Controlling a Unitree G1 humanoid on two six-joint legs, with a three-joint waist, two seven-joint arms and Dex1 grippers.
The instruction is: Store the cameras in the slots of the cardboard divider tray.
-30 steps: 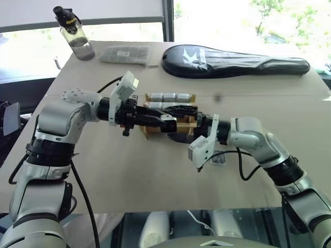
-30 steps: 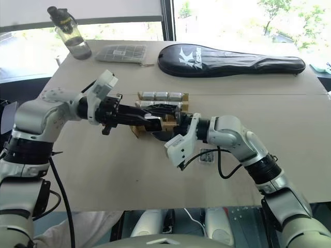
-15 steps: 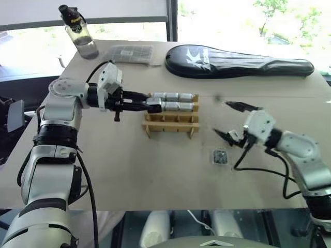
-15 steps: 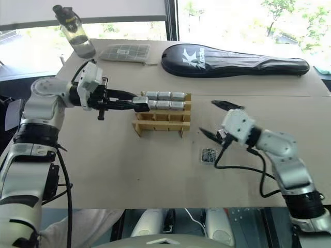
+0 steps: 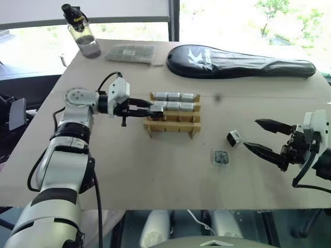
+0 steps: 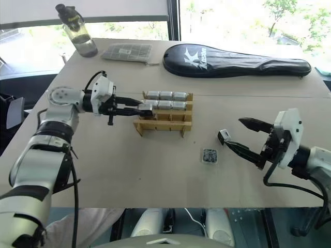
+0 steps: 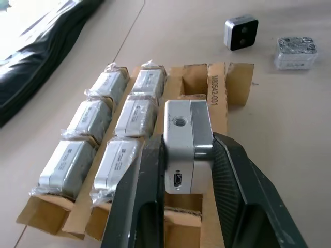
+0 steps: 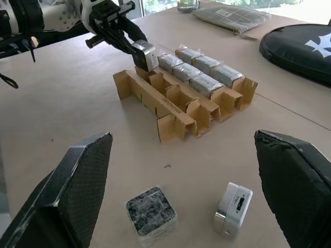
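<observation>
The left claw [image 7: 189, 170] is clamped on a silver camera [image 7: 187, 144] just above the left end of the cardboard divider tray [image 5: 173, 125], whose far two rows hold wrapped cameras [image 5: 176, 101]; a strip reads "M80542-001". The right claw [image 6: 247, 137] gapes wide, empty, near a loose camera [image 6: 223, 136] on the bench [image 5: 155, 170]

We see a matt tan tabletop [image 5: 129, 170], smooth. The divider tray [image 7: 217, 82] is raw brown cardboard with rough cut edges. Six stored cameras [image 7: 129, 111] sit in crinkled glossy clear wrap; the held camera [image 7: 187, 139] looks like brushed silver-grey metal. The left fingers [image 7: 235, 181] are matt black plastic; the right fingers [image 8: 85, 181] show a fine woven texture. The racket bag [image 5: 238, 61] is black, slightly shiny cloth.
</observation>
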